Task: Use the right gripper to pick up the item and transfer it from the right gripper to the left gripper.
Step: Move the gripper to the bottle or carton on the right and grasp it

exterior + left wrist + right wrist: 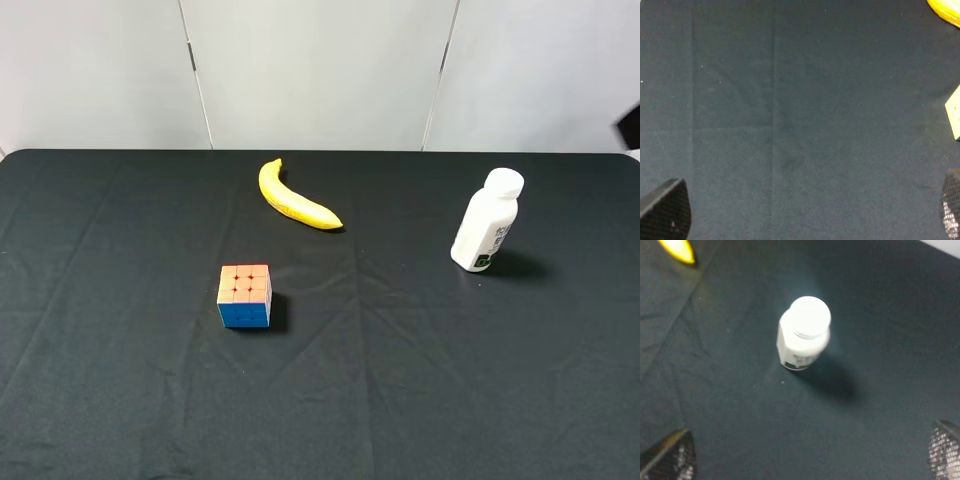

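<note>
The white bottle (486, 221) with a white cap stands upright on the black cloth at the right, its green and black label facing front. In the right wrist view the bottle (803, 335) is seen from above, ahead of my right gripper (807, 452). That gripper is open and empty, and only its two fingertips (670, 456) show. My left gripper (807, 212) is open and empty over bare cloth. In the exterior view the left gripper is out of frame. Only a black bit of the right arm (630, 125) shows at the right edge.
A yellow banana (293, 199) lies at the back centre; its tip (677, 250) shows in the right wrist view. A multicoloured puzzle cube (245, 296) sits left of centre; its corner (955, 112) shows in the left wrist view. The black cloth (400, 380) covers the table.
</note>
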You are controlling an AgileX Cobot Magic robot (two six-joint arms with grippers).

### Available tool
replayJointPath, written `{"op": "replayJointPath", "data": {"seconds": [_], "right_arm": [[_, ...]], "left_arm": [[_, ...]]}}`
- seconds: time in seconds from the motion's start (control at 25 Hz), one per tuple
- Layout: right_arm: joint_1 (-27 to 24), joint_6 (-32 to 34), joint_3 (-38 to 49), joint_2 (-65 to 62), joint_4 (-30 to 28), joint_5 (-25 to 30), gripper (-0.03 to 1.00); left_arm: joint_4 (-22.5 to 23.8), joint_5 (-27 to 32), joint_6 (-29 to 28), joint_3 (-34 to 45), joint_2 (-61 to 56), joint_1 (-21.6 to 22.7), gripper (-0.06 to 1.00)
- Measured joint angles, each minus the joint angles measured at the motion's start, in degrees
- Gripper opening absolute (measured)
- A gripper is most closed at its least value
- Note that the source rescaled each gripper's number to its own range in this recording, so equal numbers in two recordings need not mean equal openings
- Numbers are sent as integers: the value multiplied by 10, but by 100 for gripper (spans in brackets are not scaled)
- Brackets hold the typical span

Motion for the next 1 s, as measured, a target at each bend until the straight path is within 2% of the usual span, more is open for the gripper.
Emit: {"op": "replayJointPath", "data": {"seconds": [0.2,0.48,0.76,1.0], "right_arm": [[22,-38,-4,71,0,-24,100],[23,-100,-4,150,0,-41,100],[23,-110,-8,223,0,-66,100],[23,-108,-61,283,-5,-66,100]], "left_arm": [[0,0,0,0,0,0,100],[0,0,0,0,0,0,100],[0,0,0,0,0,0,100],[0,0,0,0,0,0,100]]}}
